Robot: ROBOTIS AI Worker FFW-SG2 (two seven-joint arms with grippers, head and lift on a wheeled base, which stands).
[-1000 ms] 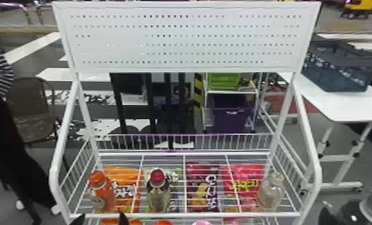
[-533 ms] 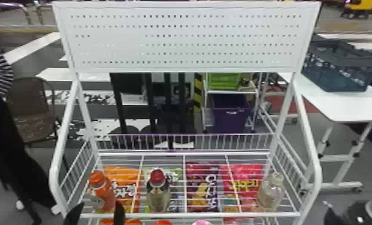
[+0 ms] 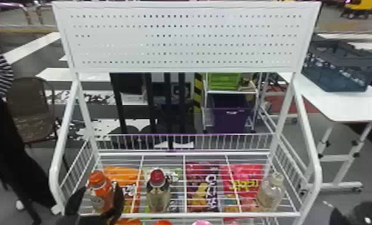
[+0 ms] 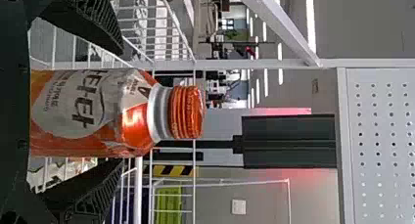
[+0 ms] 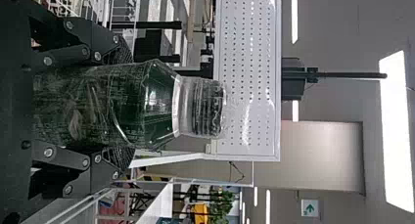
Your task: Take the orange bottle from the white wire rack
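At the rack's front left, my left gripper (image 3: 95, 196) has its fingers open around the orange bottle (image 3: 99, 191), which stands upright on the upper shelf of the white wire rack (image 3: 194, 214). Seen from the left wrist, the orange bottle (image 4: 98, 114) lies between the spread fingers of the left gripper (image 4: 120, 109), with some space beside each fingertip. The right gripper (image 5: 125, 106) is shut on a clear bottle (image 5: 98, 104) with a transparent cap, in the right wrist view. In the head view, part of the right arm (image 3: 352, 214) is at the bottom right corner.
On the same shelf stand a red-capped bottle (image 3: 158, 191) in the middle and a pale-capped bottle (image 3: 272, 191) at the right. Snack bags (image 3: 204, 185) lie beneath the shelf wires. Slanted side rails (image 3: 56, 158) and a perforated back panel (image 3: 185, 39) frame the rack.
My left gripper has come up and forward from the bottom edge, and its fingers are now on both sides of the orange bottle. The right arm has shifted slightly at the corner.
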